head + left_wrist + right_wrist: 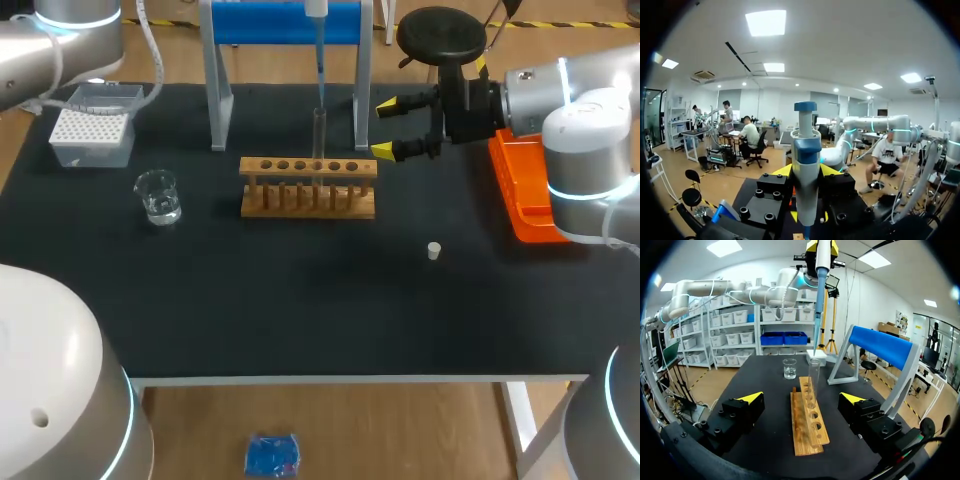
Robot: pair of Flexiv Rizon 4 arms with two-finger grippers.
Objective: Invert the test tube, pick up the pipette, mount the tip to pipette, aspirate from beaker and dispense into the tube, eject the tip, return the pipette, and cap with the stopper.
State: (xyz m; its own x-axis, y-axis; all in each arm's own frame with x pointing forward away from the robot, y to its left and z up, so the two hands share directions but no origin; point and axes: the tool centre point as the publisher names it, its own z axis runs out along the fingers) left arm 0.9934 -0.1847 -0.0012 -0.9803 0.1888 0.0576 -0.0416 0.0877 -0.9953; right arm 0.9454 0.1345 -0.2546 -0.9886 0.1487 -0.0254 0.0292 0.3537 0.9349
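A clear test tube (320, 135) (814, 376) stands upright in the wooden rack (308, 186) (809, 416). Right over its mouth hangs the blue and white pipette (318, 45) (805, 160) (822, 275), its tip pointing down; whether the tip enters the tube I cannot tell. My left gripper (806, 172) (822, 247) is shut on the pipette's body, above the head view's frame. My right gripper (396, 128) (801, 399) stands open just right of the rack, nothing between its fingers. A beaker (158, 196) (789, 368) holds clear liquid. The white stopper (434, 251) lies loose on the mat.
A tip box (92, 130) sits at the back left. The blue pipette stand (285, 25) (882, 347) rises behind the rack. An orange tray (525, 195) lies at the right edge under my right arm.
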